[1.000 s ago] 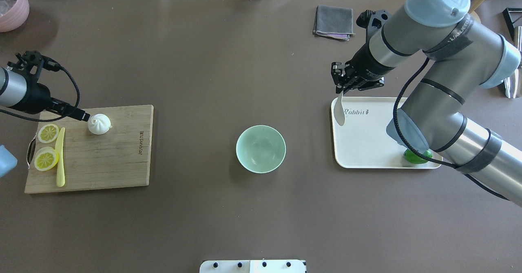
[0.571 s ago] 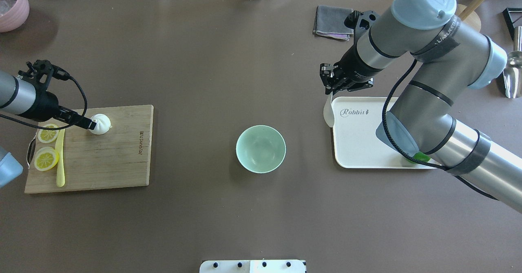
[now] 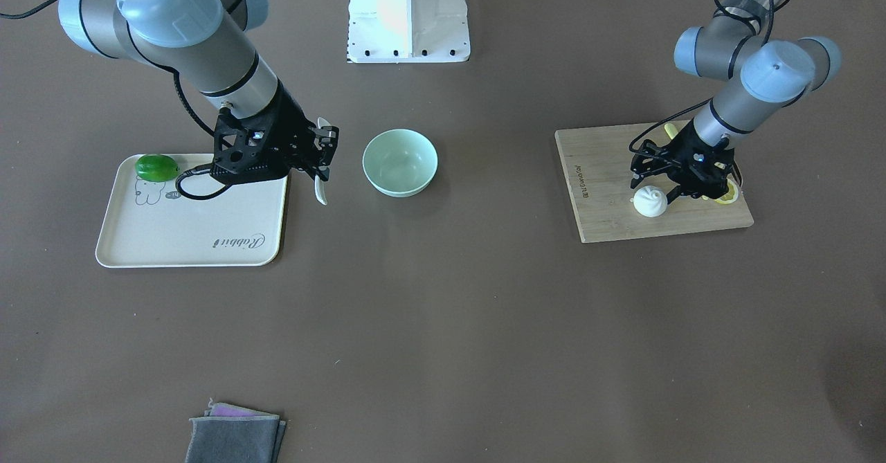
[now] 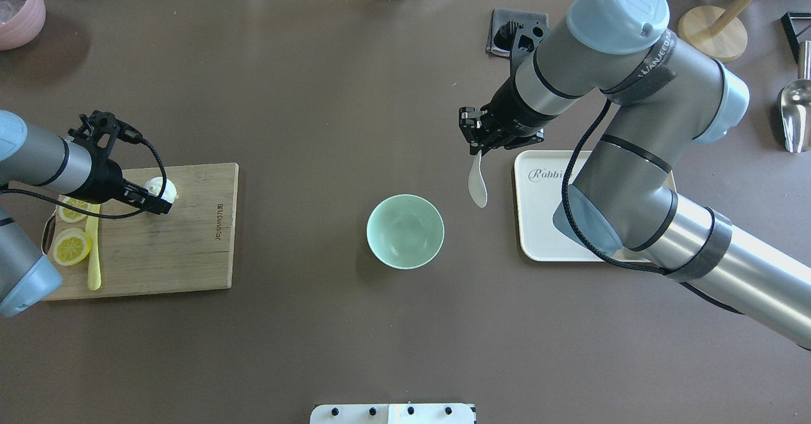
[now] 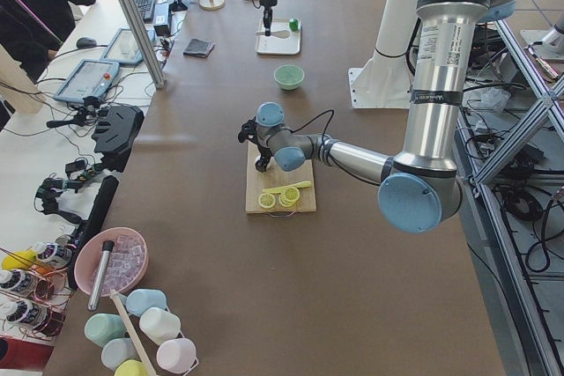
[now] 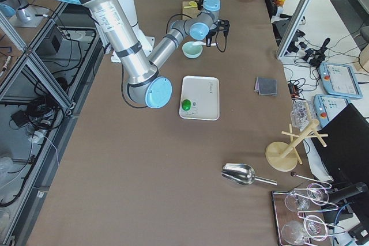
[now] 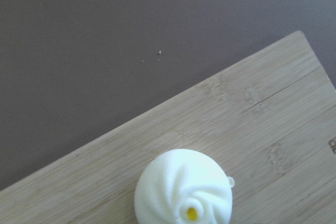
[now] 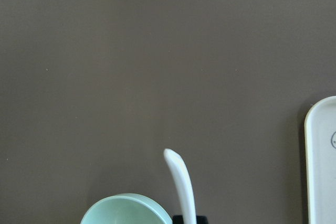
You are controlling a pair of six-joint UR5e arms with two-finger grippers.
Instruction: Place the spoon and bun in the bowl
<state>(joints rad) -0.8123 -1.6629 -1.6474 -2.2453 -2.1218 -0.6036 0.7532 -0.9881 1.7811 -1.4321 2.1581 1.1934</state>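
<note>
The white spoon [image 4: 478, 186] is held roughly level in my right gripper [image 4: 476, 148], which is shut on its handle, over the table between the tray and the mint-green bowl [image 4: 405, 231]. In the right wrist view the spoon [image 8: 181, 182] sits just right of the bowl's rim [image 8: 126, 211]. The bowl is empty. The white pleated bun [image 3: 651, 201] sits on the wooden cutting board [image 4: 177, 246]. My left gripper [image 3: 656, 187] is open just above it and partly hides the bun [image 4: 166, 186] from overhead. The bun [image 7: 184, 192] shows at the bottom of the left wrist view.
Two lemon slices [image 4: 71, 246] and a pale-yellow knife [image 4: 94, 253] lie at the board's left end. A cream tray [image 4: 545, 221] holds a green item [image 3: 156, 167]. A grey cloth [image 3: 235, 439], pink bowl [image 4: 19, 6], metal scoop [image 4: 795, 113] and wooden stand [image 4: 709, 31] sit at the far side.
My right gripper carried the spoon left, off the tray and closer to the bowl. My left gripper moved right, from beside the bun to over it.
</note>
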